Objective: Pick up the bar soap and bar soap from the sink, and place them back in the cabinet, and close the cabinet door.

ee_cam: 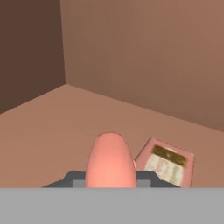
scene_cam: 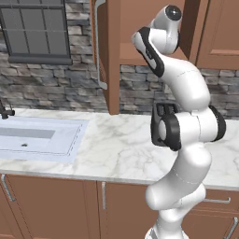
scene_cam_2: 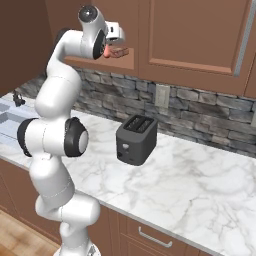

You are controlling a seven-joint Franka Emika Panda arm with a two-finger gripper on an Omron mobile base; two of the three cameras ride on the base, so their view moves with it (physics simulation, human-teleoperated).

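Note:
My gripper (ee_cam: 109, 178) reaches inside the open reddish-brown cabinet (scene_cam: 140, 32), just above its shelf floor (ee_cam: 48, 131). It is shut on a rounded salmon-pink bar soap (ee_cam: 109, 159), with a dark fingertip on each side. A second bar soap (ee_cam: 168, 162), a flat pink block with a tan label, lies on the shelf just right of it. In the right base view the hand (scene_cam_2: 113, 33) hangs at the shelf's front edge over the held soap (scene_cam_2: 119, 51). The cabinet door (scene_cam: 106, 60) stands open, edge-on, its long silver handle (scene_cam: 99, 46) facing left. The sink (scene_cam: 77, 135) lies far left.
A dark toaster (scene_cam_2: 136, 140) stands on the marble counter (scene_cam_2: 190, 185) under the cabinet. The black faucet (scene_cam: 5, 111) is at the sink's far edge. A closed cabinet door (scene_cam_2: 195, 35) is right of the opening. A wall outlet (scene_cam_2: 162, 95) sits on the stone backsplash.

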